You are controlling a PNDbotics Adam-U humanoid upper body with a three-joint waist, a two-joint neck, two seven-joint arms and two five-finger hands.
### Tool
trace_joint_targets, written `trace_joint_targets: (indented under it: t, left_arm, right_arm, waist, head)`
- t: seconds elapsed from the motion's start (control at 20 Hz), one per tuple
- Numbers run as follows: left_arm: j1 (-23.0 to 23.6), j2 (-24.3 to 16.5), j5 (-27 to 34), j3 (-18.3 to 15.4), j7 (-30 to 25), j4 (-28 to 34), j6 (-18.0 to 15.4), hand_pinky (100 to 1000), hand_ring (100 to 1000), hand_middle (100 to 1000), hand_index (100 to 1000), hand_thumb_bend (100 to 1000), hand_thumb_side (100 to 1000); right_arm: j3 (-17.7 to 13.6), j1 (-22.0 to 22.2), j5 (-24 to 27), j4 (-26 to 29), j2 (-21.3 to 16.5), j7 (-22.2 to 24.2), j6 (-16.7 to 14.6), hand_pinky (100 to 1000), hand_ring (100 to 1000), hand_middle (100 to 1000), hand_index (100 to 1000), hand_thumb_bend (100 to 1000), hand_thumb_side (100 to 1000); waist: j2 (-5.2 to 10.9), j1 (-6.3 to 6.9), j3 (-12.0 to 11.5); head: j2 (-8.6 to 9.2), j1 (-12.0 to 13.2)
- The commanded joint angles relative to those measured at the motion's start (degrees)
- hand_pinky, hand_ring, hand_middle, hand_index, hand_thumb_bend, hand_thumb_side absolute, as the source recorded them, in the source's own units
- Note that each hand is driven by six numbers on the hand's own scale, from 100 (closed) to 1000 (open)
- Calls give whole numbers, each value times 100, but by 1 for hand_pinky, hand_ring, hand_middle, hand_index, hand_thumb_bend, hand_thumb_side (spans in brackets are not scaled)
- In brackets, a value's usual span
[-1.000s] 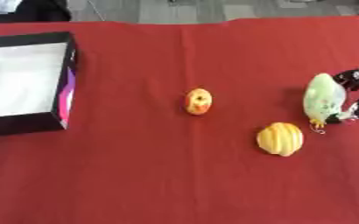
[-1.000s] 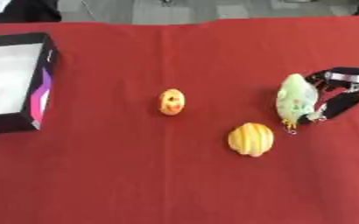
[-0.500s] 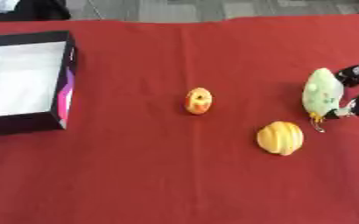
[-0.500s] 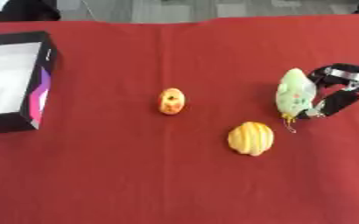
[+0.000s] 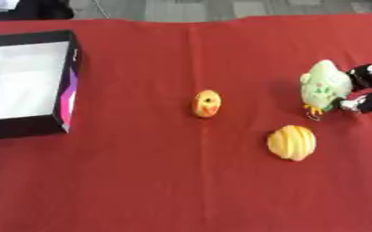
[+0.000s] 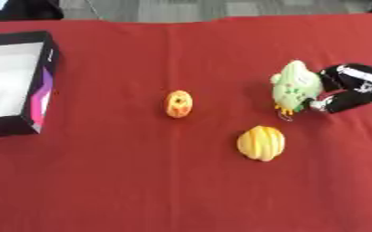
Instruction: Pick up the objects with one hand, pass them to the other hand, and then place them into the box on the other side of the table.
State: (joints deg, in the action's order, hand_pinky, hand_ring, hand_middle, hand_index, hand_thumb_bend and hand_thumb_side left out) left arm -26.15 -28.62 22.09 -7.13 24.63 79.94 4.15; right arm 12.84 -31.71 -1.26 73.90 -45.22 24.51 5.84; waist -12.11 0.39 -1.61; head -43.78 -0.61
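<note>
Gripping the green toy (image 6: 297,85) at right of frame, the right robot hand (image 6: 349,87) has two fingers pinching only the toy's right side. Lifting straight up should clear the yellow toy (image 6: 261,142) before the handover.

Three toys (image 5: 208,103), one box (image 5: 68,86).

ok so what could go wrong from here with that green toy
The right hand has its fingers on only the right side of the green toy, so it may tip or slip out when lifted. The yellow ridged object lies close below; a dropped toy could knock it. The box is far across the table, so the handover matters.
</note>
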Motion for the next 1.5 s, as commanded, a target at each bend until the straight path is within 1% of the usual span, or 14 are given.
trace_joint_targets:
  t: [0.05, 0.15, 0.45, 0.55, 0.85, 1.15, 1.5]
  left_arm:
    - [-61, -139, 7, -12, -5, 84, 10, 670, 802, 685, 701, 764, 632]
    - [-56, -140, 6, -16, 0, 83, 11, 671, 802, 685, 701, 763, 632]
    - [-47, -147, 4, -24, 3, 107, 6, 672, 801, 683, 700, 760, 633]
    - [-46, -146, 1, -24, 4, 117, 6, 673, 801, 682, 701, 757, 633]
    - [-35, -155, -9, -22, 5, 137, 10, 673, 802, 679, 699, 753, 633]
    - [-41, -200, -60, 21, -31, 245, 48, 671, 800, 672, 697, 747, 633]
    - [-41, -264, -196, 146, -209, 496, 186, 669, 798, 667, 697, 751, 617]
  right_arm:
    - [-79, -69, 272, 187, -240, -111, 112, 847, 748, 609, 580, 166, 100]
    - [-79, -72, 373, 224, -241, -200, 168, 842, 748, 579, 540, 161, 100]
    - [-141, -71, 569, 442, -221, -419, 228, 835, 736, 530, 495, 147, 100]
    - [-146, -85, 613, 518, -207, -482, 257, 831, 719, 486, 458, 154, 100]
    - [-131, -129, 841, 733, -71, -699, 328, 830, 707, 457, 441, 133, 100]
    - [-76, -257, 937, 1143, 324, -756, 322, 835, 708, 459, 446, 100, 100]
    - [90, -455, 708, 1451, 862, -673, 414, 836, 707, 458, 448, 100, 100]
  waist:
    - [29, -20, 1]
    - [33, -25, 1]
    - [42, -35, 4]
    - [46, -35, 5]
    - [59, -24, 7]
    - [74, 13, 17]
    - [95, 33, 15]
  head:
    - [-34, 21]
    - [-34, 27]
    - [-34, 65]
    - [-34, 79]
    - [-34, 112]
    - [-34, 192]
    - [-34, 220]
